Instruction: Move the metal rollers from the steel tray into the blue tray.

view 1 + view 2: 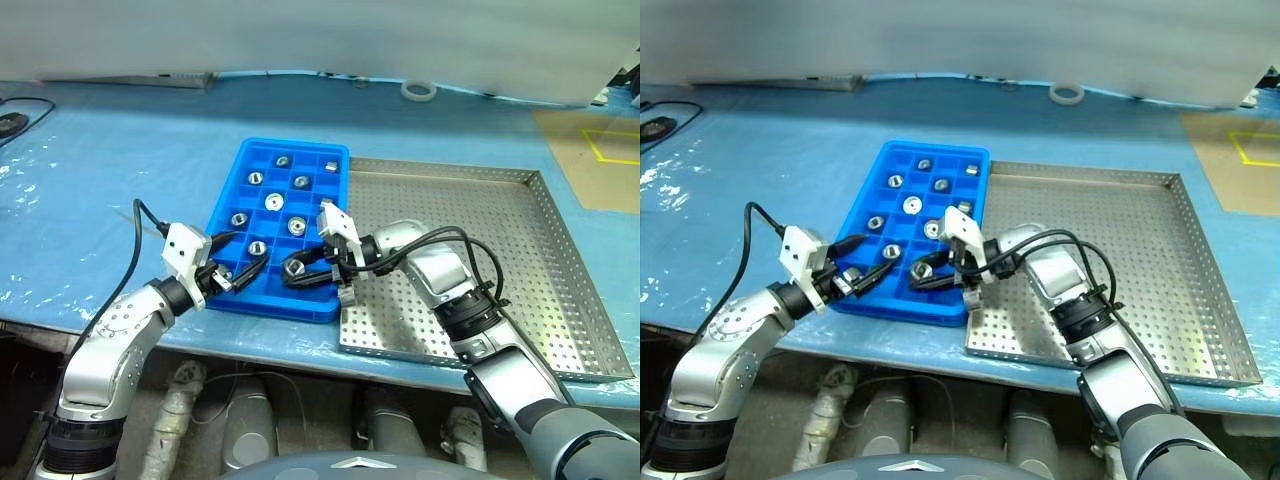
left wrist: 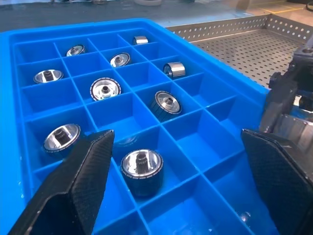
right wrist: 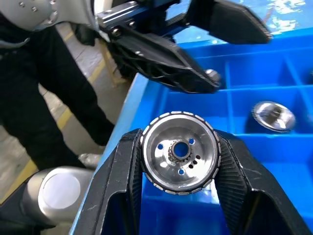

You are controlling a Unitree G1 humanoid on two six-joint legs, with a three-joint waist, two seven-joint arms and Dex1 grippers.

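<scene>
Rollers point(image 2: 104, 89) in blue tray point(image 1: 228, 185): ten (eleventh in right gripper point(image 3: 179, 157)).

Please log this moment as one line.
right claw: shut on roller | over blue tray | left claw: open | steel tray: bare

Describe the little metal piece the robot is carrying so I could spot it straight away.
Find the blue tray beside the steel tray. Over its near edge, the right gripper pinches one roller. Unlike the others lying in compartments, it is held up in black fingers.
</scene>
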